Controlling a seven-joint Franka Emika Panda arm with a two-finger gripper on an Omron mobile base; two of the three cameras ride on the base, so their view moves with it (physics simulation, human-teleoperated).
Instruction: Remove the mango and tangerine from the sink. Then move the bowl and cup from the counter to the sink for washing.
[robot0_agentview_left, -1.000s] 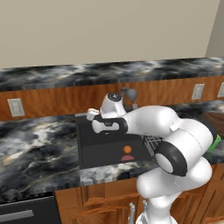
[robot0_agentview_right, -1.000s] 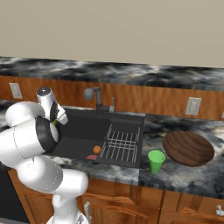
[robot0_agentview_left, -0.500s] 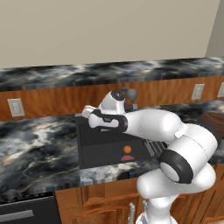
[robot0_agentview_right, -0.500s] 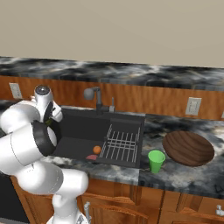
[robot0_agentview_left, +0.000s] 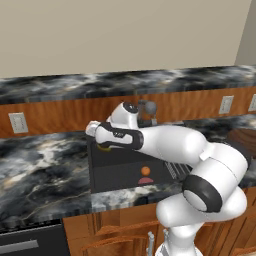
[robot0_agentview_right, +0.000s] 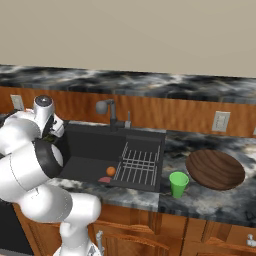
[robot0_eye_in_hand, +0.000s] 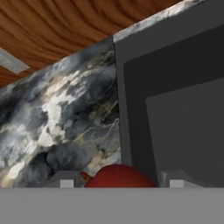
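The end effector (robot0_eye_in_hand: 118, 181) is clamped on the mango (robot0_eye_in_hand: 119, 176), red between the fingertips (robot0_eye_in_hand: 65, 180), held over the left rim of the sink (robot0_agentview_left: 120, 172) where basin meets marbled tabletop (robot0_agentview_left: 40, 170); the green cup (robot0_agentview_right: 178, 184) stands near the front edge, just beside the wooden bowl (robot0_agentview_right: 215, 169); the tangerine (robot0_agentview_right: 110, 171) lies on the basin floor beside the wire rack (robot0_agentview_right: 140, 162); the faucet (robot0_agentview_right: 108, 111) rises behind.

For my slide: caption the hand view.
Hand holding the red oval mango above the marbled counter beside the black sink.
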